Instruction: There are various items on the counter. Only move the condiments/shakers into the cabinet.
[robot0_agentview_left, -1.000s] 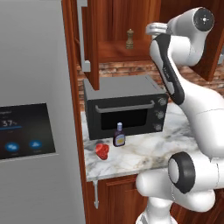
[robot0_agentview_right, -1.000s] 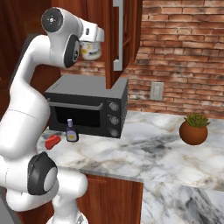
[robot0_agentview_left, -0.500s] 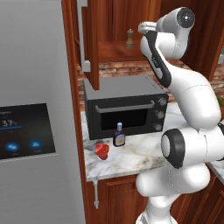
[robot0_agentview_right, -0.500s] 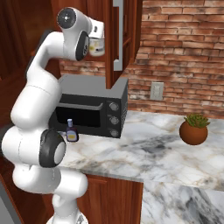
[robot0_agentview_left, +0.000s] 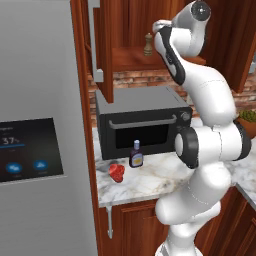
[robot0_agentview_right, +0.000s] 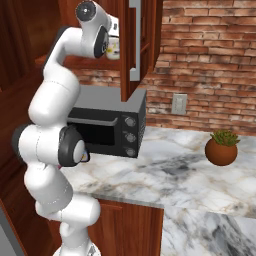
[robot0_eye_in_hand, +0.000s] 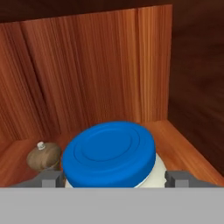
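Observation:
My gripper (robot0_eye_in_hand: 114, 178) is up inside the cabinet (robot0_eye_in_hand: 87, 65), shut on the white jar with the blue lid (robot0_eye_in_hand: 109, 148); a dark fingertip (robot0_eye_in_hand: 51, 178) sits against each side of it. The brown pepper mill (robot0_eye_in_hand: 43, 156) stands on the shelf just to the left of the jar, and it also shows on the shelf (robot0_agentview_left: 130, 60) as a small mill (robot0_agentview_left: 147, 44). From the right, the jar (robot0_agentview_right: 114, 47) peeks out beside the hand. The dark bottle (robot0_agentview_left: 135, 154) and the red lumpy object (robot0_agentview_left: 117, 172) stand on the counter (robot0_agentview_left: 150, 182) in front of the microwave.
A black microwave (robot0_agentview_left: 142, 120) sits under the cabinet, with the grey fridge (robot0_agentview_left: 35, 125) to its left. The cabinet door (robot0_agentview_right: 137, 45) hangs open beside the arm. A potted plant (robot0_agentview_right: 221, 148) and a wall outlet (robot0_agentview_right: 179, 104) are far right.
The arm has swung the hand and jar forward, deeper into the cabinet towards the pepper mill. The bottle and red object have not moved.

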